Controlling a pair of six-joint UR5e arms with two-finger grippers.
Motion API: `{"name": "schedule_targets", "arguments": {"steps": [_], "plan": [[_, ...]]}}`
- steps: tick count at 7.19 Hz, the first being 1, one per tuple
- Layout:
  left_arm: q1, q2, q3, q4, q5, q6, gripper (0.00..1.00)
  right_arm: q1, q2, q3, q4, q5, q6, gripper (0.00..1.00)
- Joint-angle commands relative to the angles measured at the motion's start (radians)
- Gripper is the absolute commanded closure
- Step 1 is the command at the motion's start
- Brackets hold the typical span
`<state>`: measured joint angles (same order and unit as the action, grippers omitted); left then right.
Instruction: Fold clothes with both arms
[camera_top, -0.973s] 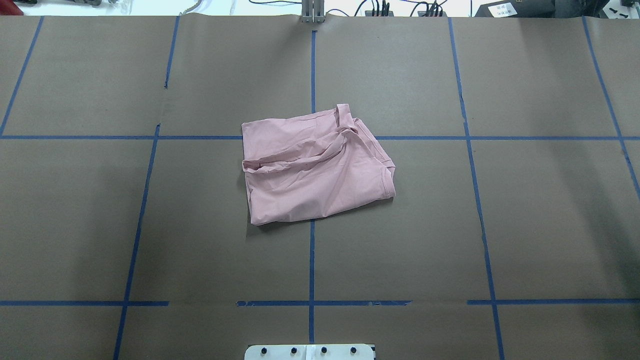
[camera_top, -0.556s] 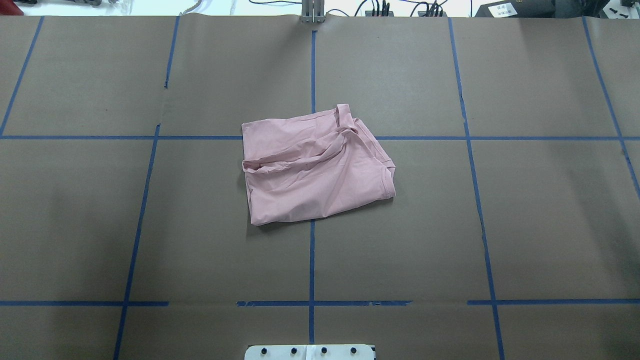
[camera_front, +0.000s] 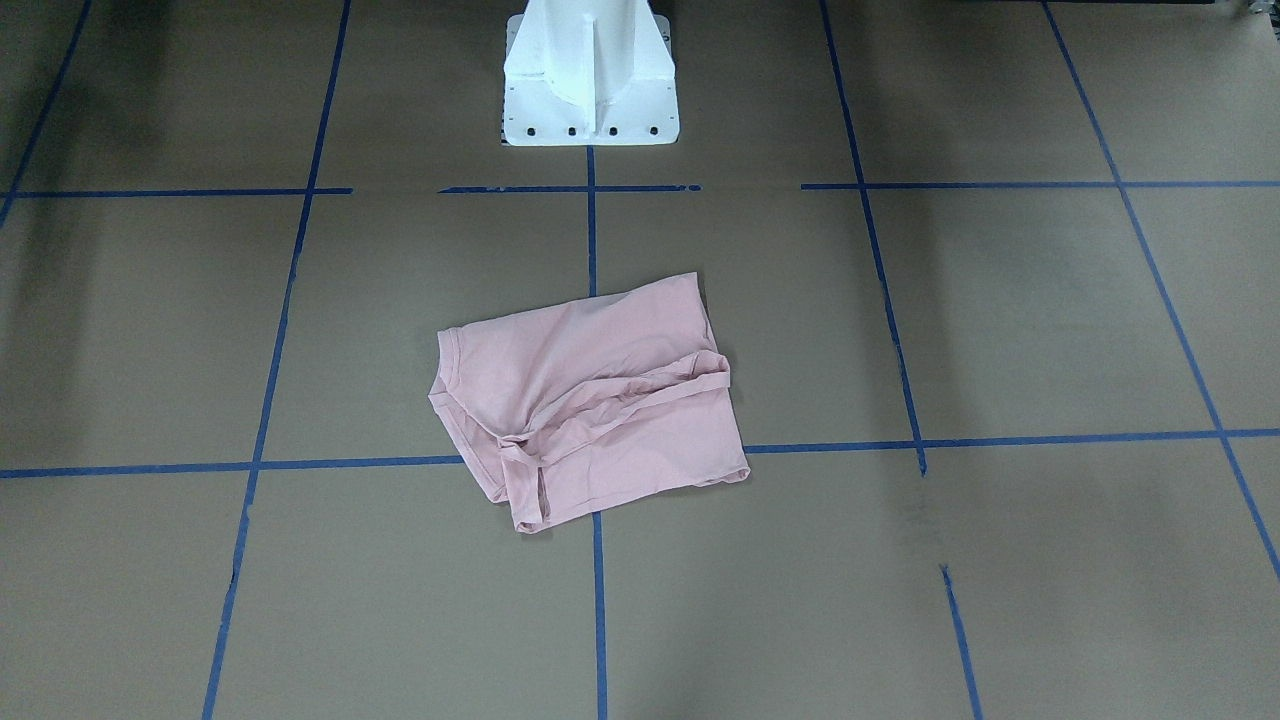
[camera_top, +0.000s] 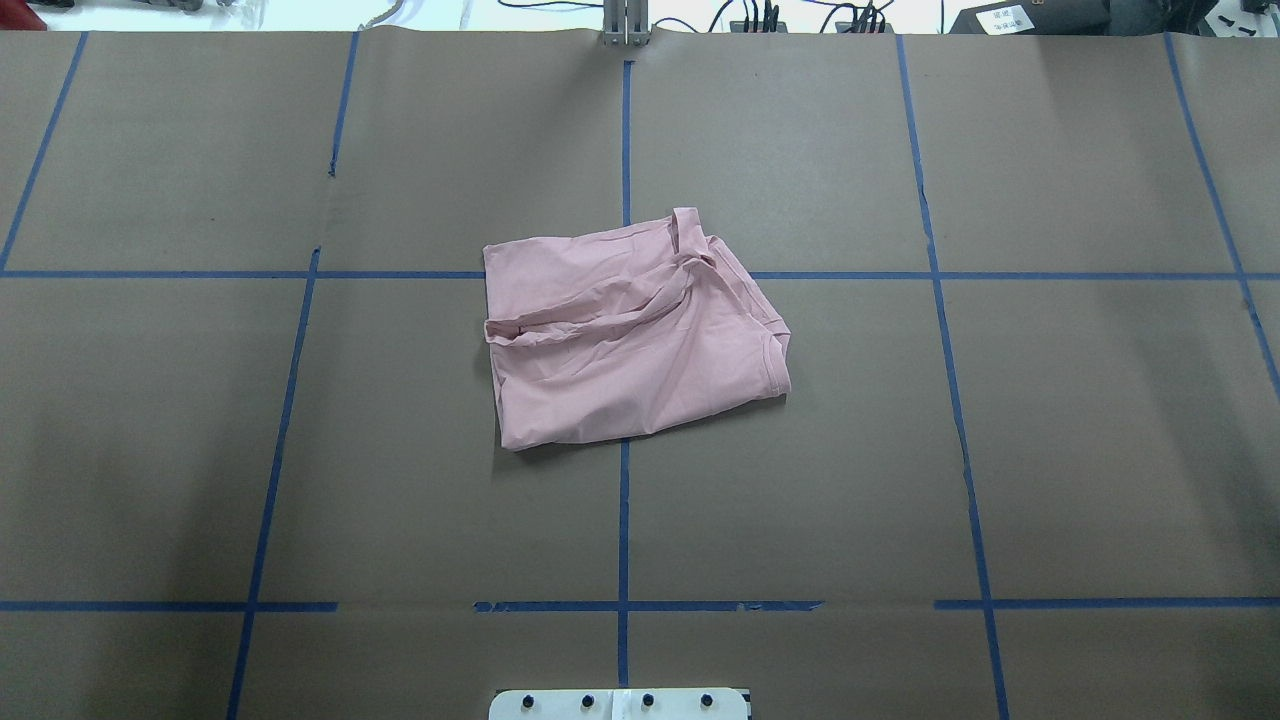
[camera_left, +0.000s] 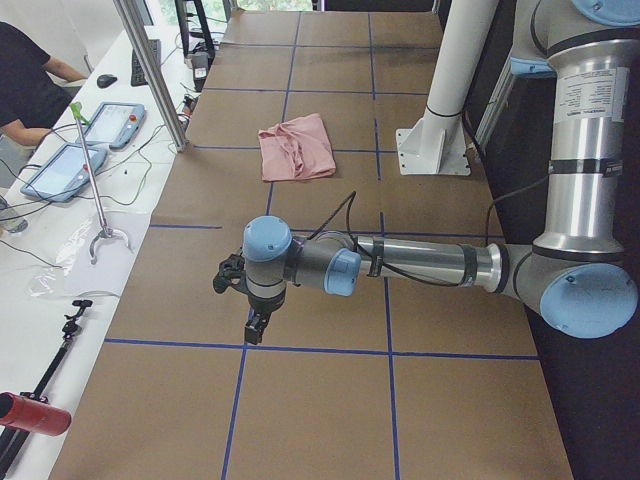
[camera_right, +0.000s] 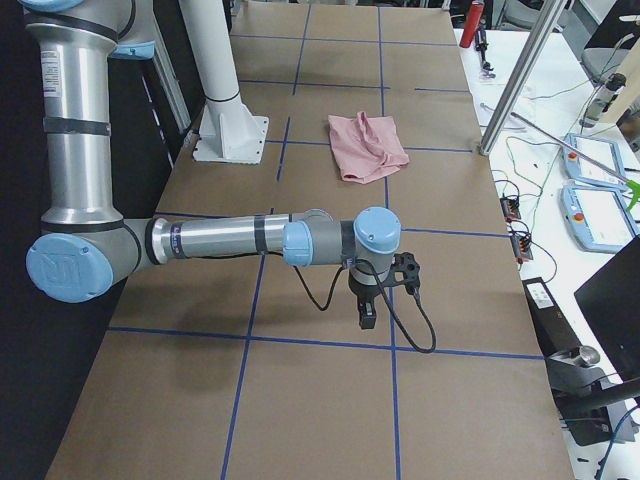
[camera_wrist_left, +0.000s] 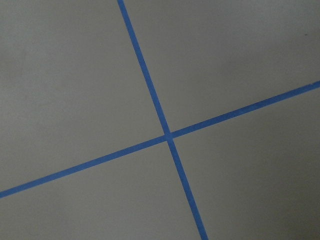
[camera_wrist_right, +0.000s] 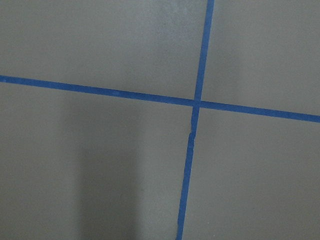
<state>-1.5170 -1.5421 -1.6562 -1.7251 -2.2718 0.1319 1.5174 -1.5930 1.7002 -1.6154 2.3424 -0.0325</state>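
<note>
Plain light pink T-shirt (camera_top: 640, 340), brown table (camera_top: 1100, 450) crossed by blue tape grid (camera_top: 623, 520), white pedestal (camera_front: 590, 70), grey left arm (camera_left: 420, 262) and right arm (camera_right: 220, 240) with light blue joint caps

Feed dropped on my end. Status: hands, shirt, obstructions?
Left hand, right hand: each low over a table end, far from pink T-shirt; open or shut, cannot tell. T-shirt crumpled mid-table, ungripped. Nothing seen between.

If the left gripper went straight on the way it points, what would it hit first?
The left gripper points down, so likely the bare table near a tape crossing; the shirt lies far off.
</note>
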Motion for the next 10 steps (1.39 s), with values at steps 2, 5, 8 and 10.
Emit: {"name": "schedule_targets", "arguments": {"steps": [2, 5, 8, 10], "plan": [[0.0, -0.01, -0.005, 0.072, 0.0, 0.002, 0.0, 0.001, -0.004, -0.014, -0.001, 0.005, 0.0, 0.0], [0.0, -0.01, 0.009, 0.091, -0.009, -0.044, 0.0, 0.003, -0.007, -0.016, -0.006, 0.009, 0.005, 0.0], [0.0, -0.01, 0.0, 0.096, -0.017, -0.236, 0.0, 0.003, -0.004, -0.016, -0.003, 0.012, 0.147, 0.0], [0.0, -0.012, -0.004, 0.096, -0.017, -0.236, 0.0, 0.003, -0.002, -0.014, -0.003, 0.012, 0.146, 0.0]]}}
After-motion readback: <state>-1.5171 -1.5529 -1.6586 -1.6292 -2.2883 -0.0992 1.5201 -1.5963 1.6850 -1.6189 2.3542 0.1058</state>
